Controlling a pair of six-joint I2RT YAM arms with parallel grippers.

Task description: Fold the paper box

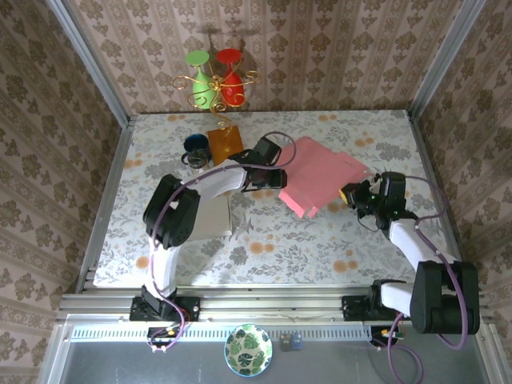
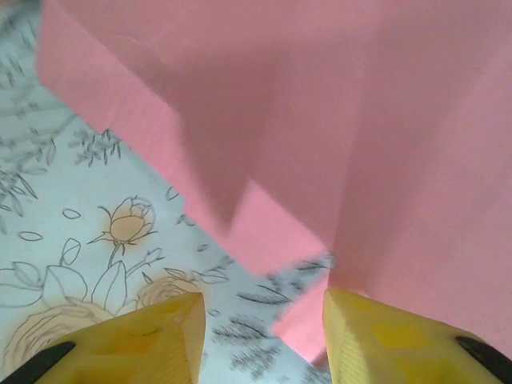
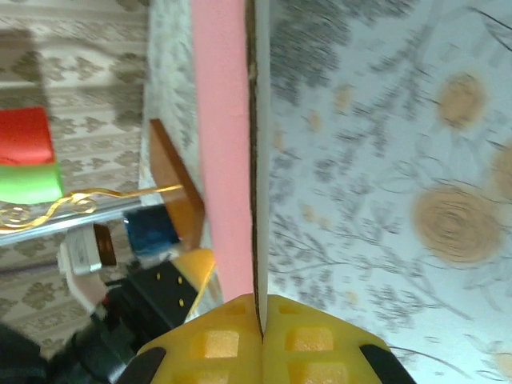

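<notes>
Item: paper box (image 1: 324, 180); right gripper (image 3: 260, 308) clamped on its right edge, left gripper (image 2: 264, 320) agape at its left edge

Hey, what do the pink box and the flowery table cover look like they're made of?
The pink box: thin paper or card, matte; it holds sharp creases and shows a thin edge in the right wrist view. The table cover: probably printed cloth or vinyl, smooth, floral pattern; can't tell which.

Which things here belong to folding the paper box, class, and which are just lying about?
In the job: pink paper box, right hand gripping its edge, left hand.
Lying about: gold wire ornament, blue cup, pale board, leaf-patterned bowl.
</notes>
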